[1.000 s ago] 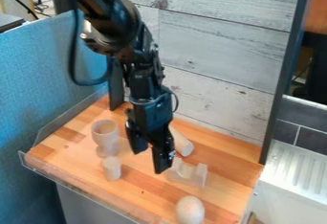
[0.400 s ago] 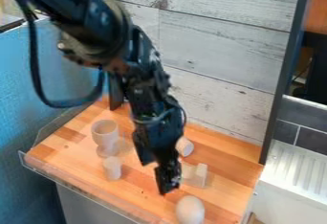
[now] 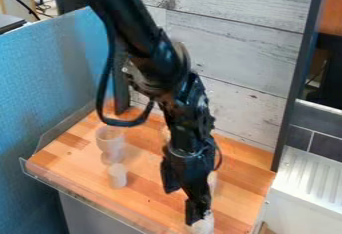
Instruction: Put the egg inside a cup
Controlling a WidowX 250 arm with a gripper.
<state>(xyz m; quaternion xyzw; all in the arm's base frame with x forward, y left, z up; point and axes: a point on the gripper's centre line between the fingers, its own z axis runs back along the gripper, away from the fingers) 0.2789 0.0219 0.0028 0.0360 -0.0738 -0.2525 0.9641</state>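
"Tabletop point(image 3: 150, 204)?"
"Patchwork strips, orange and tan."
"Back wall point(image 3: 234, 43)?"
"Whitish-grey planks, dark knots."
"Side panel point(image 3: 53, 68)?"
"Blue. Hand point(image 3: 182, 200), black."
"Egg point(image 3: 206, 224), cup point(image 3: 110, 140)?"
"Both pale."
"Tiles point(image 3: 327, 148)?"
"Dark grey, light grout lines. Next."
"Cylinder point(image 3: 117, 176)?"
"Pale beige."

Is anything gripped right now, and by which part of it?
Nothing is held: the gripper has its jaws apart, with nothing between them. The egg is partly hidden behind one jaw; whether they touch, I can't tell.

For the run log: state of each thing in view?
End effector: open, down by the egg
Egg: partly hidden, outside the cup
Cup: upright, no egg inside
Small cylinder: standing on end
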